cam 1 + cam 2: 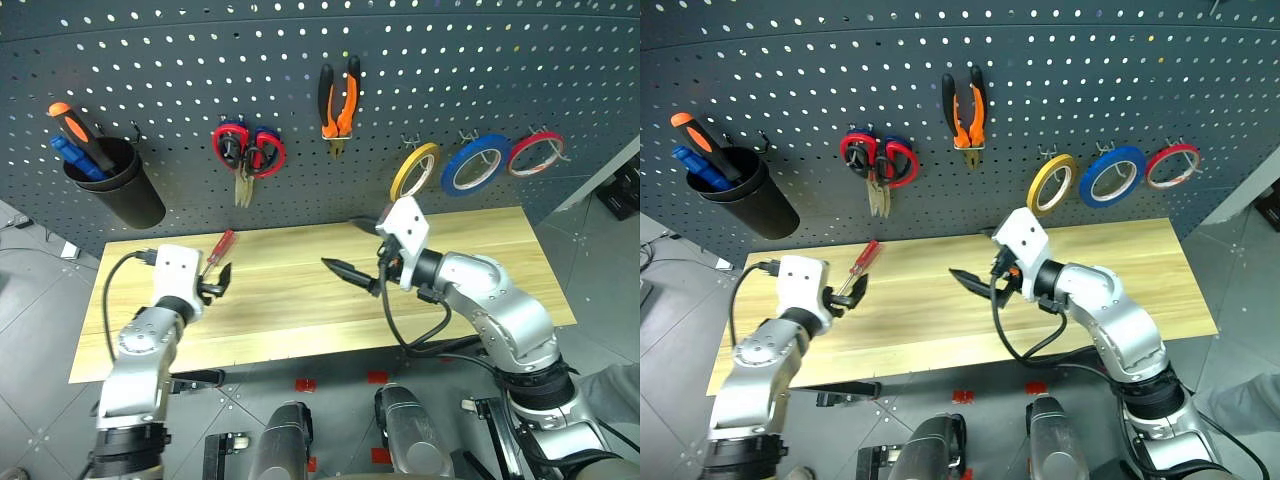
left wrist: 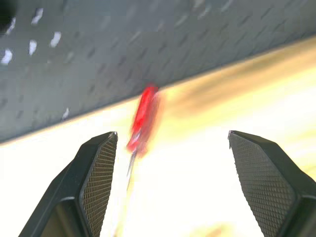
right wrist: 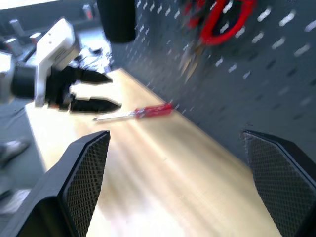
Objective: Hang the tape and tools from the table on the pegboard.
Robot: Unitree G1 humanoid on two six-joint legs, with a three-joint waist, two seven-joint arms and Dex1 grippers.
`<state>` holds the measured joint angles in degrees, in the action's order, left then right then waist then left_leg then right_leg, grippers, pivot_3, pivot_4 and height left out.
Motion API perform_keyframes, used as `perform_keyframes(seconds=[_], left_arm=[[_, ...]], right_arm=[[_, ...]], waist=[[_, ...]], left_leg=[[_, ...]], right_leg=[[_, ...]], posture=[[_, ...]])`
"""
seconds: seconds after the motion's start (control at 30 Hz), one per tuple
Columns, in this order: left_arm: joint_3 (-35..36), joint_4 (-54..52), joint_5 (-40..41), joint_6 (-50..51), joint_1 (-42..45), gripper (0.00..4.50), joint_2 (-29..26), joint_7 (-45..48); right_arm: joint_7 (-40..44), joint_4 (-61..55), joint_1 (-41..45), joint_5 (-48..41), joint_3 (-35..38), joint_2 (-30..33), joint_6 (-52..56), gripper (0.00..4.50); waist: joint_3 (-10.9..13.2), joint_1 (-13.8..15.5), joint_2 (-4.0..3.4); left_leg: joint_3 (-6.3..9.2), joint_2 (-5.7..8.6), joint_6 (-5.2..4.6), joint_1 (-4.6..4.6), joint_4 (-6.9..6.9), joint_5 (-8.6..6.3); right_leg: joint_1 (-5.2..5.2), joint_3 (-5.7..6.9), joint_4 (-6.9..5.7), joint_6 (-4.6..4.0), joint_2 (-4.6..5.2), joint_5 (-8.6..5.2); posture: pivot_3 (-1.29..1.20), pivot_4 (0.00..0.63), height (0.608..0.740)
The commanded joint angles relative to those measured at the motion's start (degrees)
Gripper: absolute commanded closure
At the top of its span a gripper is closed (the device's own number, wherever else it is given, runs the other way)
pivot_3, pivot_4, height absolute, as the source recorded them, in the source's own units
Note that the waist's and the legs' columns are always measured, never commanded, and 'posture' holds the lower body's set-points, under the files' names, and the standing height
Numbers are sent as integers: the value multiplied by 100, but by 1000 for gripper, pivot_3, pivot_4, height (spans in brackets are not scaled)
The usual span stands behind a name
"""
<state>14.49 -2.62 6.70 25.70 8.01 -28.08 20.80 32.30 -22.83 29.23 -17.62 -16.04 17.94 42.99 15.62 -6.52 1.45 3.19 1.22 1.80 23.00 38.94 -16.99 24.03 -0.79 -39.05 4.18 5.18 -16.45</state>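
Left pincer [image 2: 170, 185] gapes before the screwdriver [image 2: 143, 121]; head views add pegboard [image 1: 200, 90].

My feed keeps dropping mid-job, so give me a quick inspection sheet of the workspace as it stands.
Surface: light wood-grain table, mostly bare.
Job's things: slim red-handled screwdriver lying on the table; orange-and-black pliers and blue tape roll hanging on the dark grey pegboard.
Clutter: red-handled scissors, yellow roll, red roll, black cup of screwdrivers.
Grippers: left gripper jaws open at the screwdriver; right gripper open, empty.
Cables: black cable under right wrist.
Surroundings: grey floor.
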Motion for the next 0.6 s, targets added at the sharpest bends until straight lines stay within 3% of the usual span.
perform_keyframes(seconds=[0.03, 0.3, 0.6], left_arm=[[50, 667, 149, -199, 441, 724, -353, 460], [-117, 3295, 141, -630, 2019, 724, -494, 973], [-250, 5398, -194, -1174, 3041, 724, -571, 609]], right_arm=[[-240, -244, 292, 27, -218, -255, 378, 0], [-610, -107, 845, 187, -642, -815, 957, 0], [-749, -339, 973, 77, -649, -1051, 1407, 0]], waist=[[0, 20, 0], [7, -12, 7], [179, -152, 55]], left_leg=[[1, 2, 0, 0, 1, 0], [3, 6, 1, 2, 1, 0], [3, -1, -23, 2, 1, -13]], right_leg=[[-1, 2, 0, 0, 1, 0], [2, 6, 2, -2, 0, 1], [6, 7, -2, -1, -1, 1]], posture=[[-163, 274, 740], [-190, 320, 740], [-222, 388, 740]])
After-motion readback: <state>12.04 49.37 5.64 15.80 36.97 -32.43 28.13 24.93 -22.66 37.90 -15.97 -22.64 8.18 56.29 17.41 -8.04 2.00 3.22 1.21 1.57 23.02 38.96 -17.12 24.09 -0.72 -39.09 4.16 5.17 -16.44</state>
